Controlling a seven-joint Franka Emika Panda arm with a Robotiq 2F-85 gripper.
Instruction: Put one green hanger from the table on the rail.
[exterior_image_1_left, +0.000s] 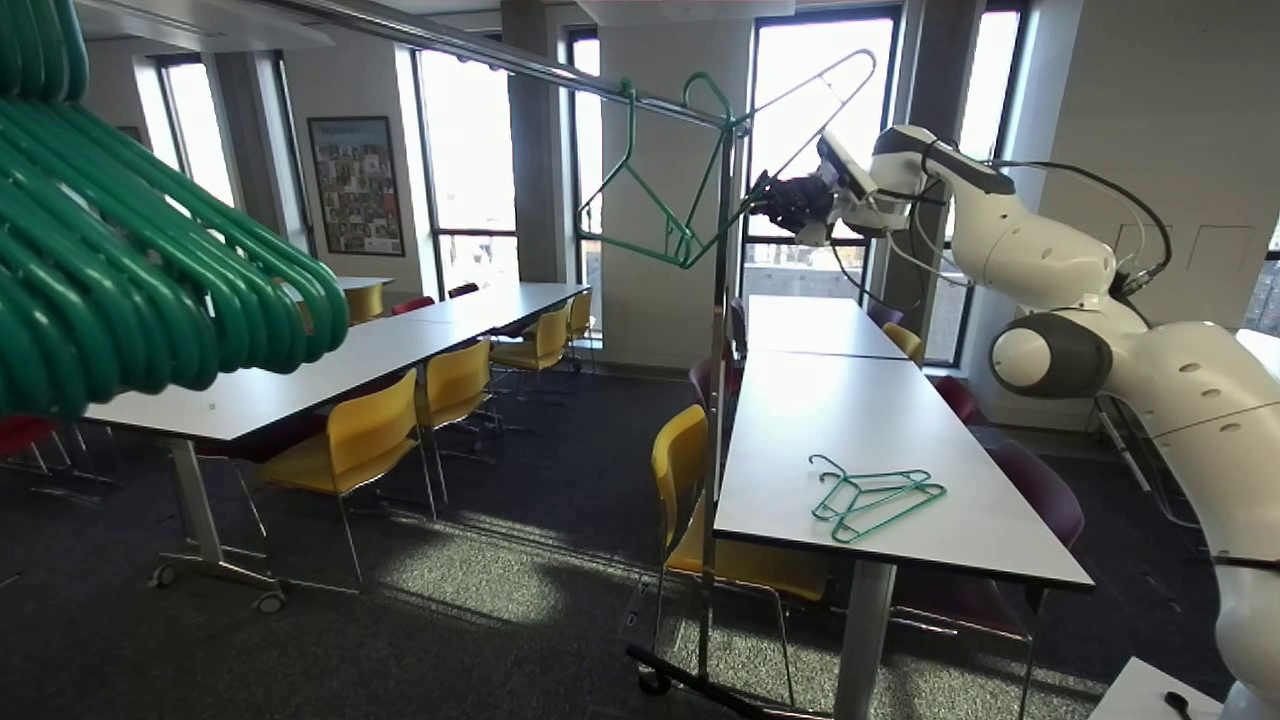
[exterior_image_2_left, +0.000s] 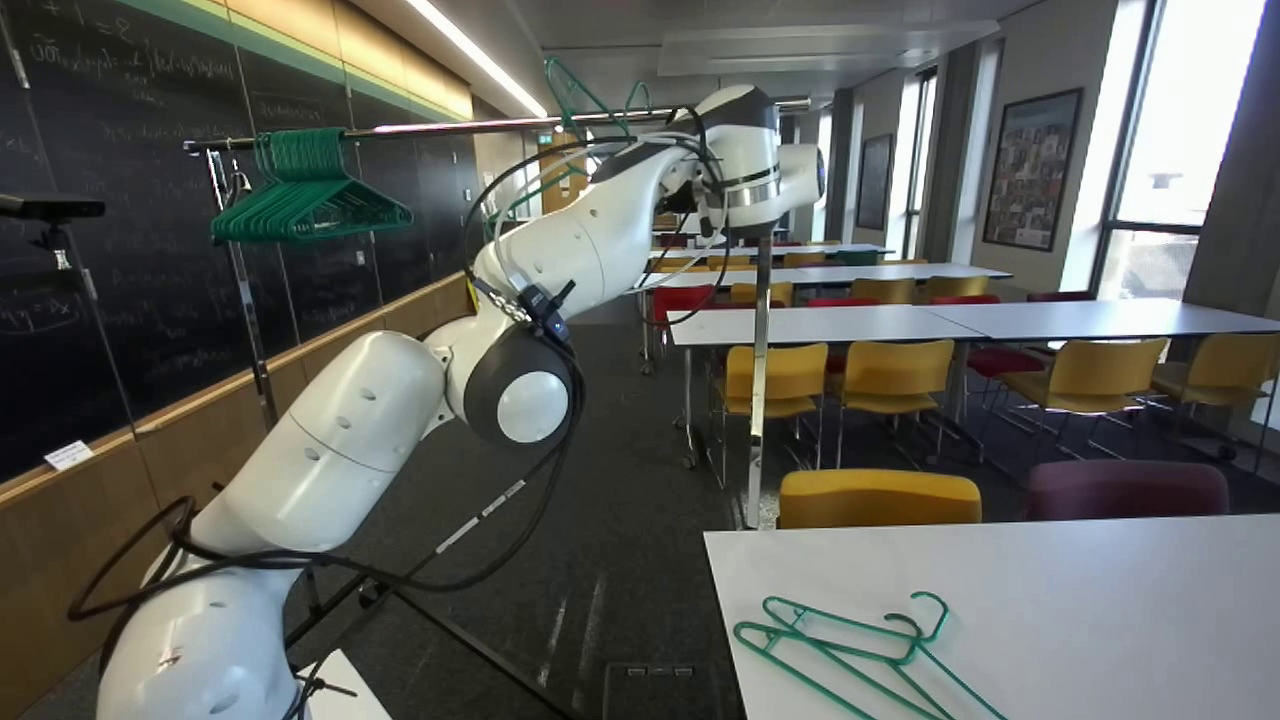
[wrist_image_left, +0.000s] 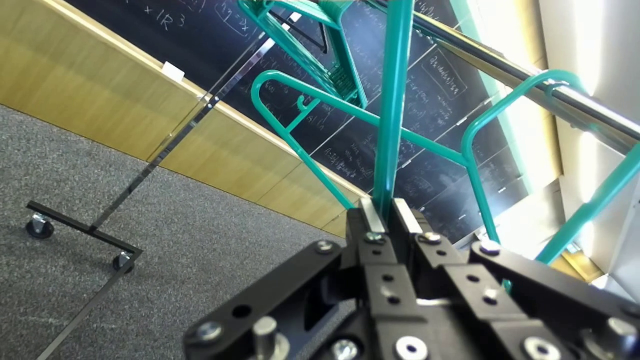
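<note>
Gripper clamped on a green hanger, likely leaving its top free for the rail at one o'clock

Thin grey metal rail left, white-topped rectangular table right.
In an exterior view, a bundle of green plastic hangers hangs at the rail's left end; near its right end hangs a thin teal-green triangular hanger, beside a second hanger in the black gripper; two more hangers lie overlapping on the table's near end.
</note>
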